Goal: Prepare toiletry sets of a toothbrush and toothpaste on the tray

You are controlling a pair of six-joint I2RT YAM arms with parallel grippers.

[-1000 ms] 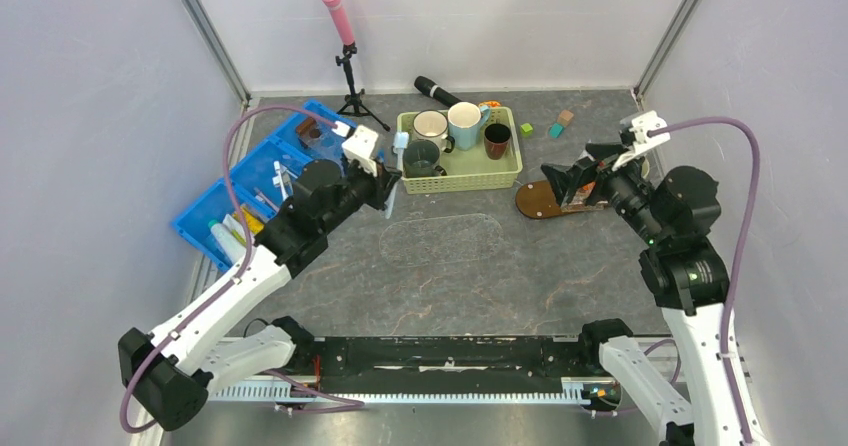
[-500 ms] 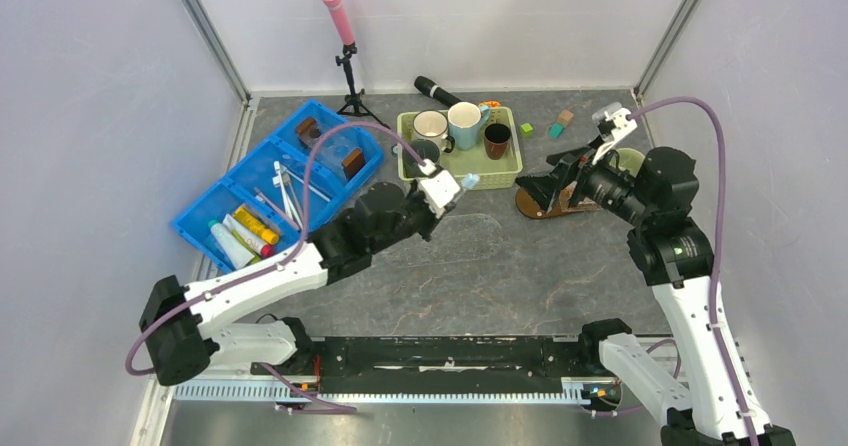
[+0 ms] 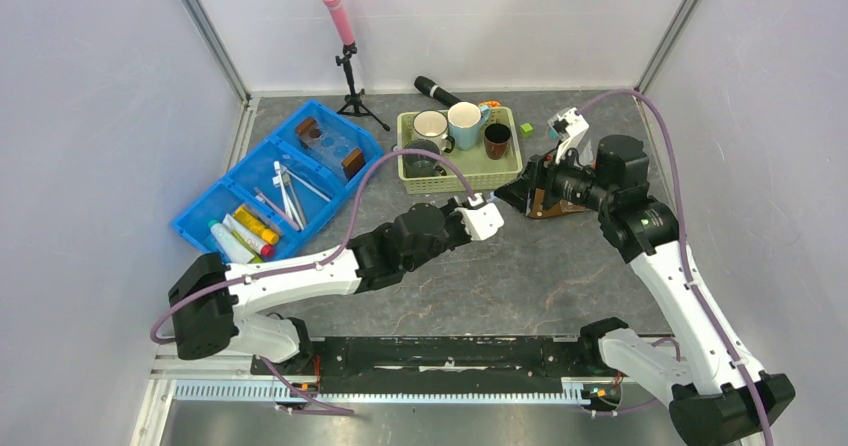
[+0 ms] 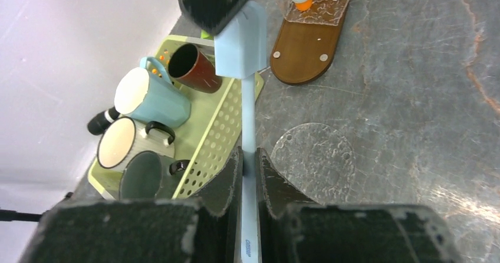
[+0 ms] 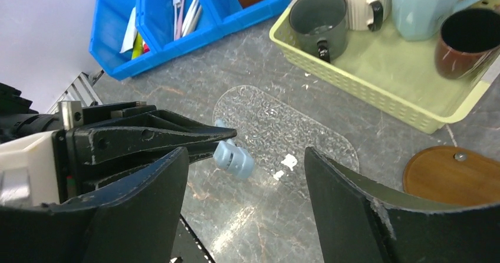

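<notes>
A: Start at the far left. Where is the toothpaste?

B: The toothpaste (image 3: 256, 225) tubes lie in the nearest compartment of the blue bin (image 3: 203, 213), well to the left of the left gripper (image 4: 247, 157) and back along its arm. Thin pale brushes (image 3: 288, 188) lie in the middle compartment.

A: And the left gripper itself?

B: It is clenched on a toothbrush (image 4: 248, 121). Both fingers press the pale blue handle, and the capped head sticks out ahead of them.

A: What lies around it?

B: From its wrist camera, the green basket (image 4: 212, 127) with four mugs (image 4: 147, 95) is just left of the brush. A clear oval plate (image 4: 312, 157) lies flat on the table (image 4: 413, 127) just right of the handle.

A: The right gripper?

B: The right gripper (image 5: 244, 157) is released, its jaws spread wide. In its own camera the brush's capped head shows between its two fingers, with the left gripper's dark fingertips entering from the left. I cannot tell whether either finger touches the cap.

A: Then the tray?

B: The tray (image 4: 306, 45) lies ahead of the left gripper, just right of the brush head and near the basket's corner. A clear holder (image 4: 324, 12) with something orange in it rests on its far part. From the right wrist, the tray's bare rounded end shows beyond the right-hand finger. From above, the right gripper hangs over the tray's left end.
</notes>
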